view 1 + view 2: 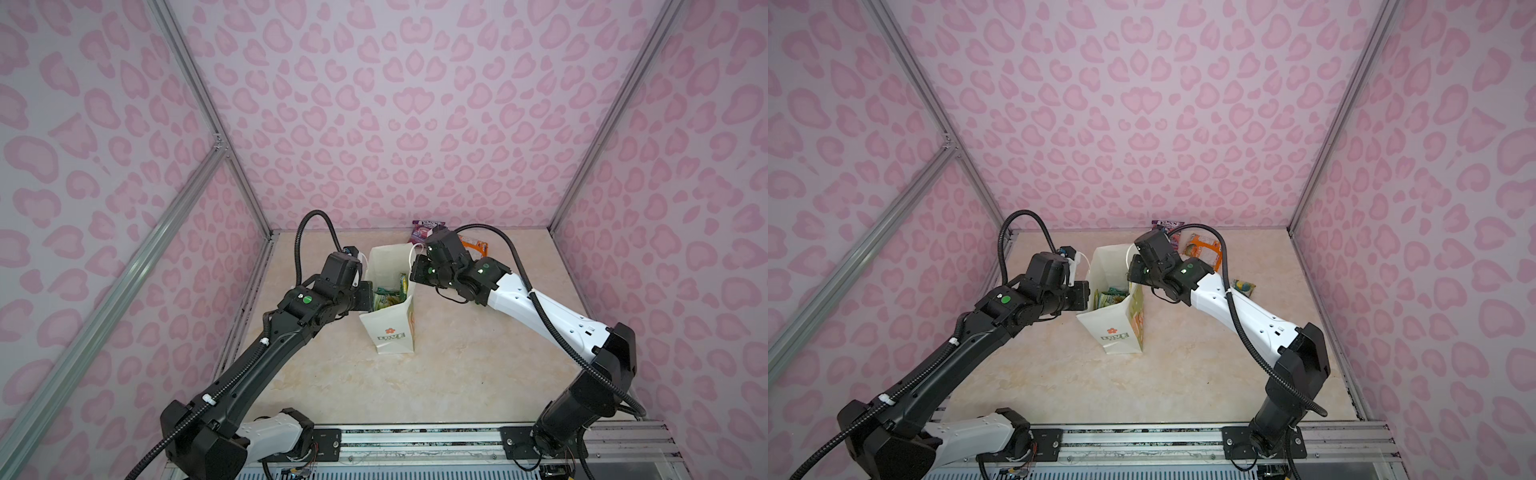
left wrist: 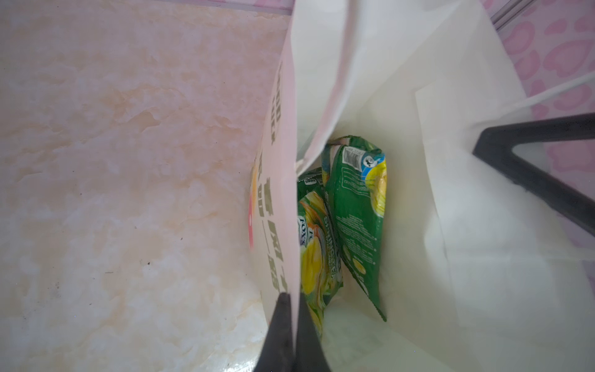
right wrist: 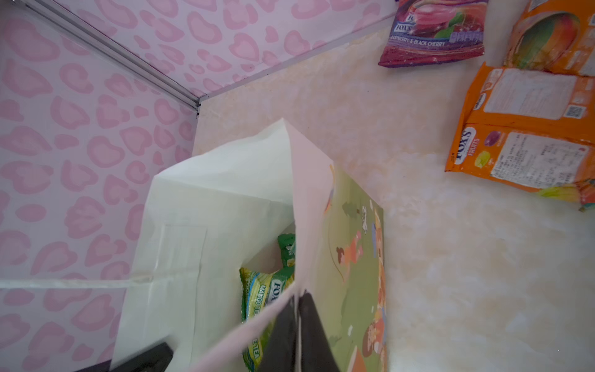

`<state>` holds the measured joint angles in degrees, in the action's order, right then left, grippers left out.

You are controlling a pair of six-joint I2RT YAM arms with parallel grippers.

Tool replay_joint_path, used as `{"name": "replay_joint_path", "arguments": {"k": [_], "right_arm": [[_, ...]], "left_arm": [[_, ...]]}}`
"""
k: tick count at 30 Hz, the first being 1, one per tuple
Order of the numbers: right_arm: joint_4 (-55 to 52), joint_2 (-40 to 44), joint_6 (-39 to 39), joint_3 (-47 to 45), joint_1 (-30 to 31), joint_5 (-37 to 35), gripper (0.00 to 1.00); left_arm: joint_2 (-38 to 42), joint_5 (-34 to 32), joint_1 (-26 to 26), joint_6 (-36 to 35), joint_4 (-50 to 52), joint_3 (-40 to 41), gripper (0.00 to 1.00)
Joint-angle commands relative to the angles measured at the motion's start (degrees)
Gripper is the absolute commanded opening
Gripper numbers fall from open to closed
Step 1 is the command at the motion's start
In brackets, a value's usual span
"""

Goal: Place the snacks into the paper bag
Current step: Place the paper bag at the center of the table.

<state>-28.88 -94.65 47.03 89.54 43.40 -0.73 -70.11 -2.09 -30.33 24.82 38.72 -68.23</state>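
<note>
The white paper bag stands upright and open in the middle of the table. My left gripper is shut on the rim of its left wall. On the opposite rim, my right gripper is opening to release the right wall, with the paper still between the fingers. Inside the bag lie a yellow-green FOX'S packet and a dark green packet. Behind the bag on the table lie a purple packet and two orange packets.
One more small packet lies on the table beside my right arm. Pink patterned walls with metal frame posts close in the table on three sides. A metal rail runs along the front edge.
</note>
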Motion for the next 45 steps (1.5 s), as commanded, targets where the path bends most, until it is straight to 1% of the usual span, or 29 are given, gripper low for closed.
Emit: {"name": "replay_joint_path", "arguments": {"k": [1,5,10,12,17,22,23,27,29,32,34,38,40,43,45], "right_arm": [[3.3,-0.36,0.86,-0.84,0.11,-1.84,0.19],[3.46,-0.05,0.9,-1.33,0.14,-2.46,0.34],[4.01,1.73,0.0,-2.74,0.11,-3.58,0.55],[4.08,2.32,-0.31,-3.11,0.11,-3.73,0.6],[3.84,3.62,-1.08,-3.55,0.09,-3.62,0.63],[3.75,6.75,-1.82,-3.93,-0.71,-3.13,0.64],[3.75,7.48,-2.08,-5.84,-1.06,-3.0,0.65],[2.51,11.82,-4.05,-8.21,-3.03,-3.63,0.75],[2.37,14.83,-5.12,-10.87,-4.56,-3.99,0.8],[3.6,20.84,-5.9,-16.73,-8.75,-3.05,0.92],[3.88,24.54,-6.24,-20.69,-12.3,-2.52,0.97],[2.55,31.67,-6.68,-29.11,-22.45,-1.24,0.97],[2.5,33.93,-6.37,-33.33,-27.95,0.92,0.97],[5.15,35.73,-5.64,-39.7,-35.65,5.8,0.97],[8.34,35.73,-5.42,-43.74,-39.61,8.11,0.97]], "left_arm": [[0.24,2.77,0.08,-0.29,-0.87,0.77,0.03],[0.31,3.45,0.18,-0.46,-1.06,0.87,0.03],[0.58,3.53,0.44,-0.86,-1.23,1.05,0.03],[0.52,3.6,0.49,-0.91,-1.27,1.08,0.03],[0.6,4.19,0.62,-1.09,-1.4,1.14,0.03],[0.84,5.74,0.62,-1.44,-1.85,1.12,0.03],[0.93,6.06,0.62,-1.5,-1.96,1.11,0.03],[0.85,7.58,0.62,-2.28,-1.99,0.99,0.03],[1.03,7.54,0.7,-2.49,-2.07,0.97,0.03],[1.25,8.02,0.71,-2.67,-2.18,1.08,0.03],[1.2,8.39,0.71,-2.92,-2.19,0.95,0.03],[1.73,8.73,1.14,-2.98,-2.41,1.12,0.03],[1.73,9.14,1.31,-3.02,-2.42,1.08,0.03],[1.81,9.61,1.5,-3.02,-2.45,1.08,0.03],[1.95,9.76,1.67,-2.93,-2.56,1.17,0.03]]}}
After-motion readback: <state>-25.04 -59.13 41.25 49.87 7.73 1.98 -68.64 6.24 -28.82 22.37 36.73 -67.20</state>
